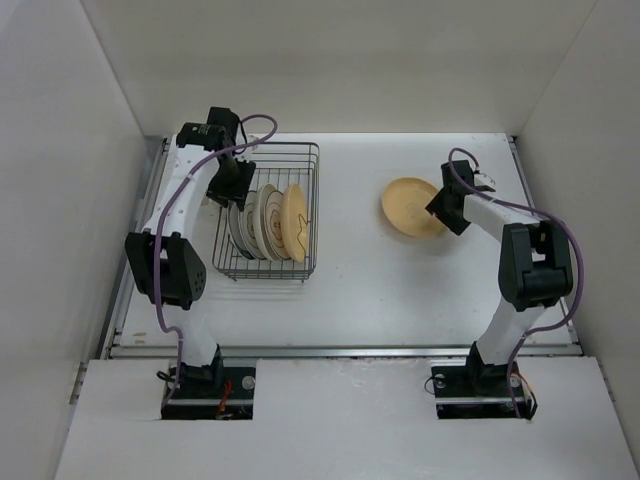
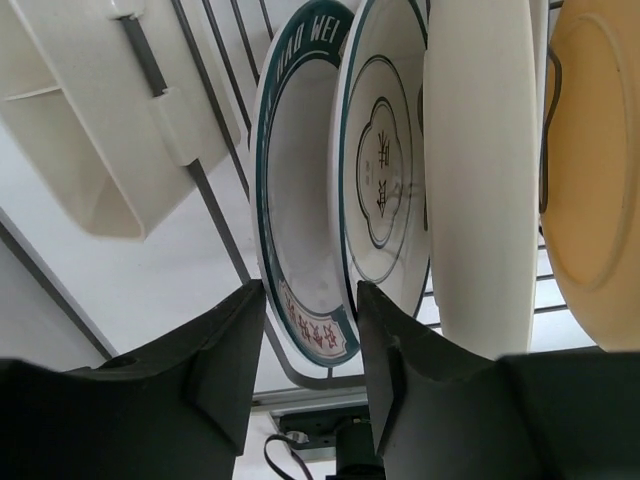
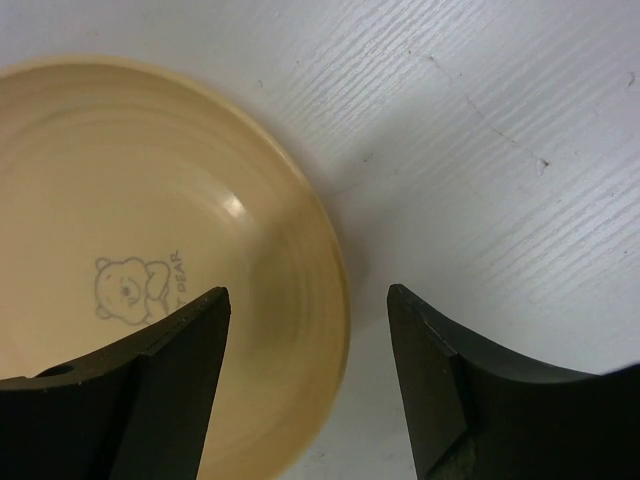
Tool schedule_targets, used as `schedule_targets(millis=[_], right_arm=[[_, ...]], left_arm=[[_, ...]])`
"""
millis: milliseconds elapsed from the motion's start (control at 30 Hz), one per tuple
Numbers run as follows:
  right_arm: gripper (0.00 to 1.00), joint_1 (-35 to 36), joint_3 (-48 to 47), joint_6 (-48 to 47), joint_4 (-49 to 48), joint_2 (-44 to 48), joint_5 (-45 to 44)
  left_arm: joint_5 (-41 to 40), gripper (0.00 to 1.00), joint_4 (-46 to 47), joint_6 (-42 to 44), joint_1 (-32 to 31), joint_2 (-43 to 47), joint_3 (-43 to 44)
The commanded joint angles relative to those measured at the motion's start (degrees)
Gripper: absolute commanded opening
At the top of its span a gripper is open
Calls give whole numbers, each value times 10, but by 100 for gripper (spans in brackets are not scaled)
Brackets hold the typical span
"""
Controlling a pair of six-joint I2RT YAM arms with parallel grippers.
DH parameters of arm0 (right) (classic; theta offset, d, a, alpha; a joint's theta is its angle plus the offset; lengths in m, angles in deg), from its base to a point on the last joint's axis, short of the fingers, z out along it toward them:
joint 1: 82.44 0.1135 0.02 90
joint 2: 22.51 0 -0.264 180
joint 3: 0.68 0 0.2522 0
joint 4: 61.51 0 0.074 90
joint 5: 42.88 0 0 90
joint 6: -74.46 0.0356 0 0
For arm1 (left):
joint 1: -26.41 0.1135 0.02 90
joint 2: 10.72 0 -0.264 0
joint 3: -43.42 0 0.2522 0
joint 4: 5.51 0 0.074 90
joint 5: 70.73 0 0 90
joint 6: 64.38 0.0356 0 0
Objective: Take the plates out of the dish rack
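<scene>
The dark wire dish rack stands at the left and holds several plates on edge, the rightmost one tan. My left gripper is open at the row's left end. In the left wrist view it straddles the lower rim of the end plate, white with a green rim; a gap shows at the left finger. Beside it stand a white plate with a centre motif, a plain white one and the tan one. Another tan plate lies flat on the table. My right gripper is open above its edge.
The white table is walled on three sides. The rack's wires run close behind the end plate. The tan plate with a bear drawing lies about one plate width to the right of the rack.
</scene>
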Motion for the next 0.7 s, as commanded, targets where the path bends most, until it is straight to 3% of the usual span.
schedule_targets(millis=[0,167,433,600,667], right_arm=[[70,-3,-10,-18,6,31,-12],[70,-3,-4,-29,0,55,-7],[69,-3,6,-48,-18,81,27],[68,-3,6,-54,-25,81,45],[67,-3,6,-59,-25,81,45]], left_arm=[[-19,38,-15,10,6,-6,-1],[0,55,-20,10,6,12,26],[-40,67,-20,5,6,37,88],[-63,69,-9,5,11,44,73],[-57,66,-9,5,24,36,64]])
